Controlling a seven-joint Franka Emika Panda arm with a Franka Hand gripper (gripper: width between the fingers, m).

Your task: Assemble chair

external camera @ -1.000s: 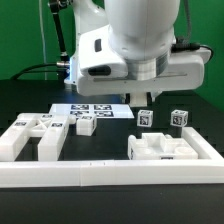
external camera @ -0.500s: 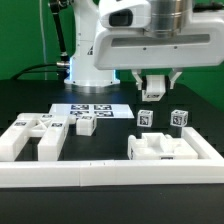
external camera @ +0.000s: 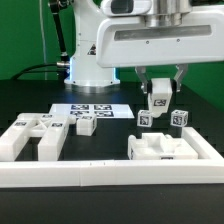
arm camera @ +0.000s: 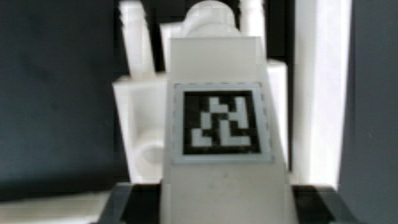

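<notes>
Gripper [external camera: 160,94] is clamped on a white chair bar [external camera: 160,100], with 1 dark finger on each side of it. The bar hangs upright with its square tag facing the exterior camera. It is over the back part of the table [external camera: 20,105], toward the edge on the exterior view's right. Its lower end is just above 2 small tagged blocks [external camera: 146,118] that stand side by side, a little apart. Whether the bar touches the nearer block cannot be told.

In the wrist view the chair bar [arm camera: 219,120] fills the middle of the picture and narrows away from the camera. Its black-and-white tag is clear and the rest is blurred.

The marker board [external camera: 93,110] lies flat near the middle of the table, toward the back edge. Just in front of it stands 1 small cube [external camera: 86,126] with a tag on top. Toward the front corner on the exterior view's left lies a forked blocky part [external camera: 30,138] with tags on its upper face. Toward the front corner on the exterior view's right lies a second blocky part [external camera: 160,148], lower than the gripper and apart from it. The long white border rail [external camera: 110,172] runs along the front edge, with both of these parts just behind it.
</notes>
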